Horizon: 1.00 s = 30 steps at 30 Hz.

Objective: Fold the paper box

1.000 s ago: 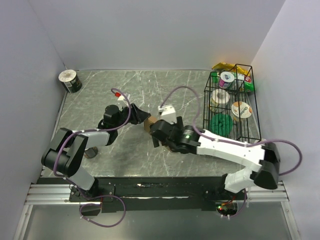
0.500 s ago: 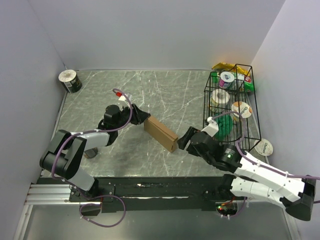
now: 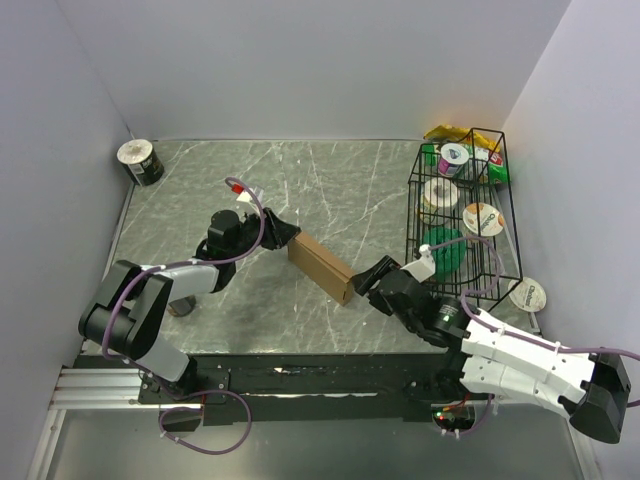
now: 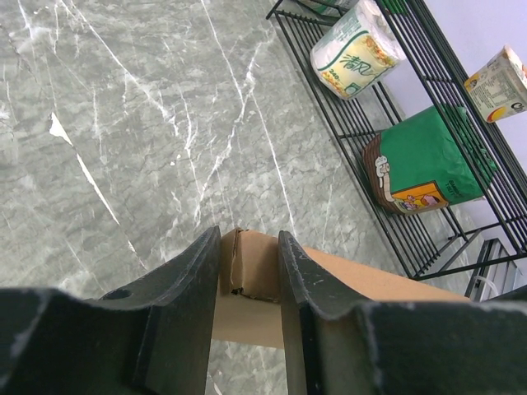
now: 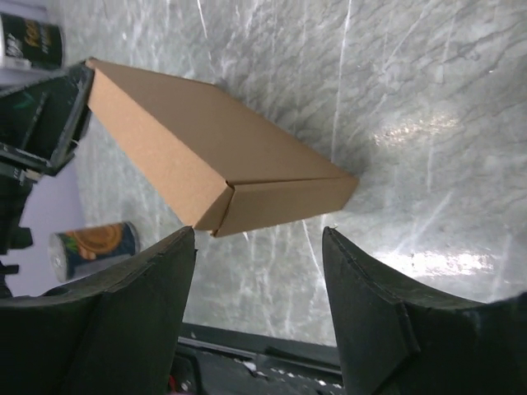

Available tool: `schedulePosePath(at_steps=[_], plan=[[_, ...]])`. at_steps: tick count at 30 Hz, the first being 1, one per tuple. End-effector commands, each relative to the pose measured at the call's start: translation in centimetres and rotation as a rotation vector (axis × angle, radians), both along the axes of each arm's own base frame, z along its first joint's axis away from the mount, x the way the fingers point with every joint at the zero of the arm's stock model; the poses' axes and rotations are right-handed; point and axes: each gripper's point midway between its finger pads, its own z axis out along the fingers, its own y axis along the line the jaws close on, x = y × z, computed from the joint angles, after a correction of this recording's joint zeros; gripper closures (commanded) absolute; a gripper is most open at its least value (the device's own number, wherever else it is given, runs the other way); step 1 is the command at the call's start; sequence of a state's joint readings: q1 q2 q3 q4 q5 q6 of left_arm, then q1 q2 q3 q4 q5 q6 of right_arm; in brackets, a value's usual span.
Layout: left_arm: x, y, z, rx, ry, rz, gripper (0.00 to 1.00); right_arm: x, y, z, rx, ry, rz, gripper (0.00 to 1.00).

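Observation:
The paper box [image 3: 320, 265] is a thin, closed brown cardboard box held in the air above the middle of the table. My left gripper [image 3: 283, 233] is shut on its far left end; the left wrist view shows both fingers clamped on the box's narrow end [image 4: 257, 265]. My right gripper [image 3: 368, 278] is open and empty, just off the box's near right end. In the right wrist view the box [image 5: 206, 140] lies just beyond the spread fingers [image 5: 140, 288].
A black wire basket [image 3: 500, 210] at the right holds a paper roll [image 3: 438, 198], a green bag [image 3: 443, 248] and cups. A dark can [image 3: 140, 162] stands at the back left corner. A cup [image 3: 528, 295] lies right of the basket.
My right arm has pulled back from over the box to its right end, and its base link has swung down. The box, partly hidden under that arm a second ago, is now in plain view. The left gripper keeps its hold.

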<state>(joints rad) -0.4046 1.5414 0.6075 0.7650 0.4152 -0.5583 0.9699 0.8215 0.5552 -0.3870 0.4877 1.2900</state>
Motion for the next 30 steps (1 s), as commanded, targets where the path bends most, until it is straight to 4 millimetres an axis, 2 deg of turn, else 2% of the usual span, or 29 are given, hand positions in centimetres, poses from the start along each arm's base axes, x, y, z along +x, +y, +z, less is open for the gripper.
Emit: schedulePosePath(at_steps=[1, 9, 22, 30], plan=[[-2.0, 1.3, -5.8, 0.134, 0.147, 0.008, 0.65, 1.5, 0.3, 1.3, 0.121, -0.051, -0.095, 0.32], [-2.1, 1.2, -6.0, 0.138, 0.148, 0.003, 0.66, 1.8, 0.2, 1.8, 0.170, -0.085, -0.119, 0.36], [-2.1, 1.0, -6.0, 0.144, 0.144, -0.002, 0.66, 2.1, 1.1, 0.7, 0.136, -0.056, -0.103, 0.40], [-2.1, 1.0, -6.1, 0.149, 0.146, -0.002, 0.66, 1.4, 1.2, -1.5, 0.120, 0.002, -0.104, 0.54]])
